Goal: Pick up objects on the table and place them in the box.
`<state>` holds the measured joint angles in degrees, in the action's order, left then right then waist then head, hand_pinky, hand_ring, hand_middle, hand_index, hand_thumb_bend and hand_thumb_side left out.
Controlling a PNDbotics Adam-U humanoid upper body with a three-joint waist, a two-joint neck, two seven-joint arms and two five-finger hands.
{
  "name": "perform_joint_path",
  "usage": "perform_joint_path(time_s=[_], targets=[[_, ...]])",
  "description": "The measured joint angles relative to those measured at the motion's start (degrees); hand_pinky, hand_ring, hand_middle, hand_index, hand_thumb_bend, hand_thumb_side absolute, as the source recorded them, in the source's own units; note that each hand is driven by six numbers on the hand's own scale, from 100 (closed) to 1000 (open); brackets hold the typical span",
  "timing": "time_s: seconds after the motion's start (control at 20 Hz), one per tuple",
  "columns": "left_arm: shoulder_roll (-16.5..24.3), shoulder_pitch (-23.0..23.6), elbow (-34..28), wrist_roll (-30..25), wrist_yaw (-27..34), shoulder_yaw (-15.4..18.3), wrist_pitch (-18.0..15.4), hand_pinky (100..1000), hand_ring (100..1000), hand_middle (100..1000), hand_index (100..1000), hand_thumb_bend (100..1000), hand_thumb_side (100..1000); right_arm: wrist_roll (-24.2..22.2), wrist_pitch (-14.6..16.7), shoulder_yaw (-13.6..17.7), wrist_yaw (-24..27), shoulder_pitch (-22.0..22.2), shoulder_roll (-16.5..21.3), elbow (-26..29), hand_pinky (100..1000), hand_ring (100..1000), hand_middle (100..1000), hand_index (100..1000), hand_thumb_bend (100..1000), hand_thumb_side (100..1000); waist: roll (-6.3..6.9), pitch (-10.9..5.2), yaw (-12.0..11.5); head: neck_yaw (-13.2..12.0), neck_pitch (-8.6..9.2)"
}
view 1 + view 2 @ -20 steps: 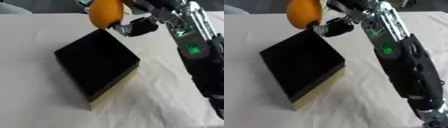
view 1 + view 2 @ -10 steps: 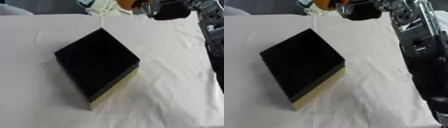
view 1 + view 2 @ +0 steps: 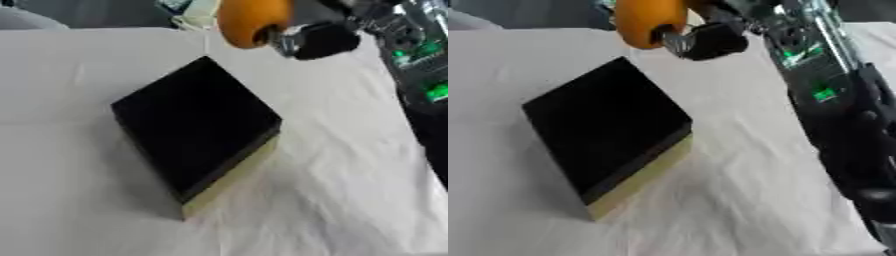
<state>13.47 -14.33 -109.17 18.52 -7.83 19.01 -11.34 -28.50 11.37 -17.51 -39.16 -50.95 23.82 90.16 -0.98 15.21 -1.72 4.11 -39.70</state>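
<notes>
One orange object (image 3: 251, 21) at the fingers (image 3: 319, 40); one black box (image 3: 197, 125) below them on the surface (image 3: 350, 200).

Orange ball (image 3: 251, 21) aloft beyond black box (image 3: 194, 125) (pale-sided)

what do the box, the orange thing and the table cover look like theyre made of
Box: looks like card or board, with a matte black top that shows no shine and pale yellowish sides. Orange thing in the right hand: smooth, rounded, evenly coloured skin, fruit or plastic, can't tell. Cover: white cloth, creased and wrinkled.
</notes>
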Motion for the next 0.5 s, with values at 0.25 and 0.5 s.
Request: perform_joint_path(time_s=[0.25, 0.5], targets=[[-0.05, -0.26, -0.03, -0.14, 0.02, -0.01, 0.13, 435, 469, 632, 493, 158, 654, -1.18, 2.82, -3.36, -4.56, -0.25, -3.73, -7.40, 686, 667, 673, 804, 100, 509, -0.23, 0.30, -0.56, 0.24, 0.00], [-0.45, -0.29, -0.05, -0.23, 0.02, -0.01, 0.22, 436, 469, 633, 493, 159, 654, -0.96, 5.05, -4.77, -7.98, 0.08, -5.61, -11.21, 781, 820, 822, 929, 214, 732, -0.33, 0.31, -0.69, 0.45, 0.00]])
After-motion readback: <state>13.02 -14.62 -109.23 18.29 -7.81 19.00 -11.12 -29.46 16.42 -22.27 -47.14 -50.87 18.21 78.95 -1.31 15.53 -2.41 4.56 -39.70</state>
